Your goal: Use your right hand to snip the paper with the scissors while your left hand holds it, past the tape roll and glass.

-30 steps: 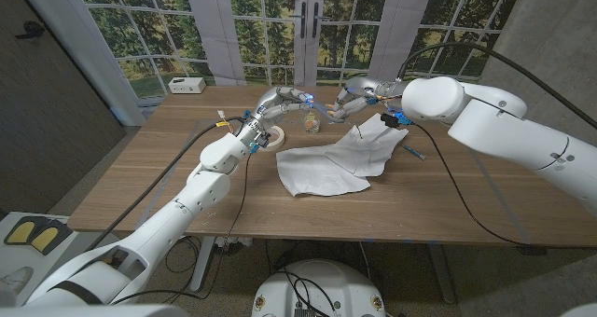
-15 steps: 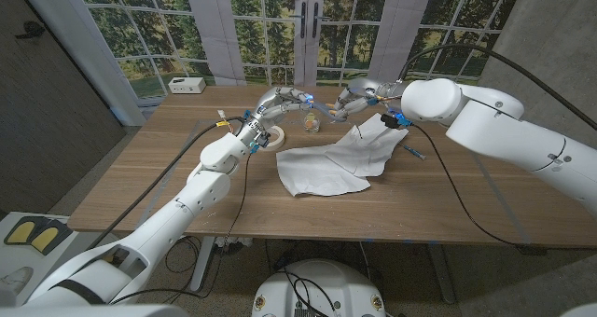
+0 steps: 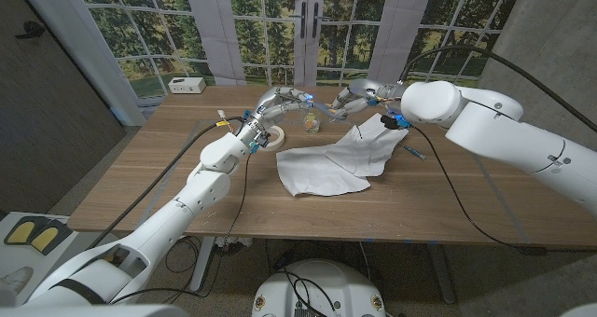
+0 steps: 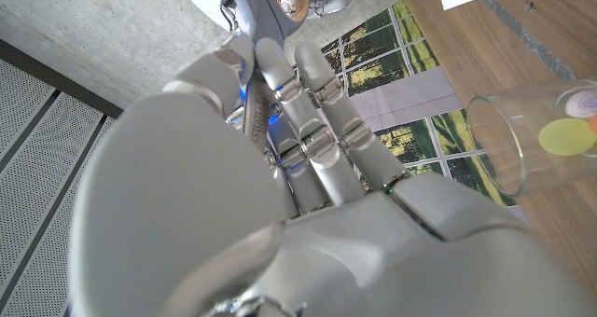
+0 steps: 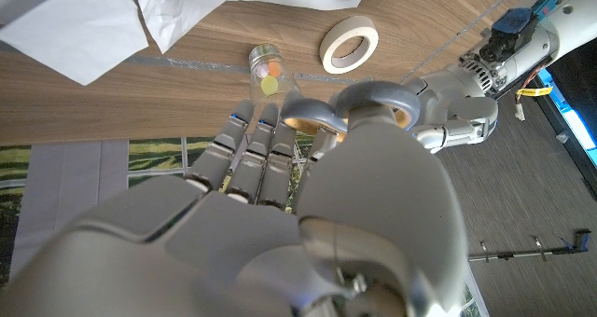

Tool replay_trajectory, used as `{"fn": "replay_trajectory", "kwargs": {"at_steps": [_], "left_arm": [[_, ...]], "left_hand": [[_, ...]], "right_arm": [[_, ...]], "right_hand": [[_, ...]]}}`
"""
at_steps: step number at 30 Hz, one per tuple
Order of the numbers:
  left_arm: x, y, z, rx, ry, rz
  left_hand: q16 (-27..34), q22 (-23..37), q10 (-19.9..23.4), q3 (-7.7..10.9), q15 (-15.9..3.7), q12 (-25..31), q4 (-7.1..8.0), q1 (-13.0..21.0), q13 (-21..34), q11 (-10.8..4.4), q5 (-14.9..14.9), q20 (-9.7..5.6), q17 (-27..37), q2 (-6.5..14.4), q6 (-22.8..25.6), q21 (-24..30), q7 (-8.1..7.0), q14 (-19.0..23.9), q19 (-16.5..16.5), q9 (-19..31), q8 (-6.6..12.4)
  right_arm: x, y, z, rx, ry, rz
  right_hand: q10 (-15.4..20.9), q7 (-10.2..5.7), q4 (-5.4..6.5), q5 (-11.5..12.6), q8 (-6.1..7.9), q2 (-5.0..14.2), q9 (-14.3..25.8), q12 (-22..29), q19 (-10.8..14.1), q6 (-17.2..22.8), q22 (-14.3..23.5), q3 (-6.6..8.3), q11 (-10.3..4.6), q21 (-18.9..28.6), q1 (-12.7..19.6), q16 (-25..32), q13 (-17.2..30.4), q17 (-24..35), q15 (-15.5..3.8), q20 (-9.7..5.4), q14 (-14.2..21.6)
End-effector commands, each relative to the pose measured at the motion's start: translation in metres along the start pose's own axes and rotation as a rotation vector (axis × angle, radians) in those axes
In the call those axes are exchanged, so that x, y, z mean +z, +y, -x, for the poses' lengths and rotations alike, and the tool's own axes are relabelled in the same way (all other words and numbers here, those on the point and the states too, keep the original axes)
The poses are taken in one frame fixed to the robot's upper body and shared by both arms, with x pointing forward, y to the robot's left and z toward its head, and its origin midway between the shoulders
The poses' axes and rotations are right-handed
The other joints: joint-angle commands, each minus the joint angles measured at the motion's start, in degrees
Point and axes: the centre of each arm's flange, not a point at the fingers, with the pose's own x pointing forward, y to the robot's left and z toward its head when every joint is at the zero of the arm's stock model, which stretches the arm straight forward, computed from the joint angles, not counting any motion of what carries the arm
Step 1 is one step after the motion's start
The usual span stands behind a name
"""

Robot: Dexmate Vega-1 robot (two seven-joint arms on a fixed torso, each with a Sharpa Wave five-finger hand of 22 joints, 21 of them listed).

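Observation:
Both hands hover above the table's far side, over the glass [image 3: 312,122]. My left hand [image 3: 284,99] pinches the scissors' [image 4: 244,19] grey blades between thumb and fingers [image 4: 317,103]. My right hand [image 3: 354,95] meets it at the handle end, where the grey loop with an orange lining [image 5: 373,98] sits at its thumb. The white paper [image 3: 331,163] lies crumpled on the wood nearer me, with neither hand touching it. The tape roll [image 3: 271,138] lies flat to the left of the paper. The glass [image 5: 266,70] holds small coloured bits.
A small blue-tipped tool [image 3: 413,152] lies on the table to the right of the paper. A white box [image 3: 187,85] stands at the far left corner. A wall of windows runs behind the table [image 3: 168,186].
My right hand has closed somewhat at the scissors. The left hand, paper, tape roll and glass have stayed put.

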Motion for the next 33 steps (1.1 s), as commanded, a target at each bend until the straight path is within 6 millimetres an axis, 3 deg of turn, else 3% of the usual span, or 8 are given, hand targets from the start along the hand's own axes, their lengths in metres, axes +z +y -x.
{"fn": "replay_trajectory", "kwargs": {"at_steps": [1,3,7,11,12,18,26,33], "left_arm": [[-0.0017,-0.0004,-0.0001,-0.002,0.006,-0.002],[-0.0014,0.0000,-0.0002,-0.002,0.005,-0.003],[-0.0011,0.0001,-0.0002,0.000,0.002,-0.003],[-0.0019,-0.0005,0.0003,-0.003,0.006,-0.003],[-0.0020,-0.0006,0.0005,-0.003,0.006,-0.003],[-0.0016,-0.0004,0.0012,-0.001,0.008,-0.009],[-0.0017,-0.0023,0.0016,0.001,0.007,-0.008],[-0.0013,-0.0034,0.0019,0.000,0.008,-0.010]], "left_hand": [[0.27,0.17,2.75,0.43,0.18,0.28,0.07,0.27,11.60,-2.15,0.07,-2.13,0.35,0.71,0.44,0.44,-0.17,0.38,-0.53,0.14,-0.26],[0.28,0.17,2.74,0.42,0.18,0.26,0.07,0.26,11.59,-2.16,0.05,-2.13,0.35,0.69,0.45,0.48,-0.21,0.40,-0.55,0.14,-0.27],[0.30,0.16,2.75,0.42,0.17,0.23,0.05,0.26,11.57,-2.15,0.02,-2.13,0.37,0.67,0.54,0.54,-0.36,0.43,-0.60,0.15,-0.27],[0.32,0.16,2.75,0.45,0.18,0.22,0.05,0.27,11.59,-2.12,-0.01,-2.16,0.39,0.70,0.60,0.63,-0.41,0.43,-0.63,0.16,-0.30],[0.33,0.14,2.72,0.46,0.18,0.22,0.06,0.26,11.62,-2.11,-0.02,-2.13,0.40,0.72,0.58,0.64,-0.42,0.44,-0.66,0.17,-0.32],[0.35,0.14,2.69,0.48,0.19,0.15,0.10,0.18,11.58,-2.18,-0.06,-2.06,0.42,0.75,0.56,0.76,-0.42,0.46,-0.70,0.18,-0.39],[0.38,0.14,2.70,0.49,0.18,0.13,0.12,0.13,11.59,-2.22,-0.11,-2.01,0.44,0.74,0.51,0.88,-0.34,0.48,-0.76,0.19,-0.47],[0.42,0.13,2.76,0.53,0.19,0.15,0.12,0.13,11.63,-2.24,-0.14,-2.00,0.47,0.78,0.47,0.96,-0.25,0.54,-0.82,0.19,-0.54]], "right_arm": [[-0.0009,0.0024,-0.0012,0.018,-0.008,-0.021],[-0.0003,0.0025,-0.0012,0.028,-0.009,-0.014],[0.0010,0.0023,-0.0002,0.027,-0.012,-0.007],[0.0010,0.0024,0.0001,0.027,-0.014,-0.021],[0.0003,0.0024,-0.0001,0.023,-0.014,-0.028],[-0.0016,0.0026,0.0003,0.015,-0.016,-0.049],[-0.0044,0.0051,-0.0003,0.008,-0.022,-0.078],[-0.0043,0.0049,0.0030,-0.030,-0.035,-0.075]], "right_hand": [[3.24,0.06,8.25,-0.67,1.03,1.80,2.37,1.04,1.11,-1.27,1.02,9.10,-6.00,1.36,-1.73,1.05,2.56,1.33,-5.53,-0.35,0.68],[3.22,0.83,8.56,-1.13,2.10,1.64,4.03,3.09,1.64,-0.95,1.93,10.18,-6.07,2.67,-1.71,2.74,5.06,3.15,-7.22,-0.68,2.40],[3.44,1.91,8.04,-1.61,3.48,1.12,5.47,6.36,2.74,1.04,3.20,10.78,-5.64,4.87,-1.41,4.52,8.55,5.97,-8.13,-1.41,2.96],[3.07,1.91,6.65,-2.02,2.91,1.15,5.87,13.19,2.95,1.52,5.60,10.53,-7.47,8.64,-0.83,9.33,16.11,11.01,-9.02,-3.02,7.62],[1.38,1.89,5.85,-2.14,2.49,0.33,6.36,16.83,3.89,1.30,7.05,10.42,-7.85,11.27,-0.27,12.92,20.92,14.44,-8.71,-3.57,11.19],[-6.46,1.98,4.10,-1.86,1.22,0.95,6.47,25.11,0.77,2.34,10.81,10.15,-9.07,16.13,1.74,17.75,33.69,20.44,-9.34,-4.14,11.26],[-7.68,2.89,3.91,-1.59,0.20,0.93,5.87,29.97,0.59,2.76,13.61,9.74,-9.17,20.37,2.43,22.98,40.17,25.28,-9.78,-5.48,11.90],[-0.74,4.30,1.83,-1.22,0.68,-0.77,4.77,32.45,3.47,7.56,18.82,8.07,-9.38,28.17,4.02,30.56,39.54,29.54,-9.94,-5.45,14.71]]}}
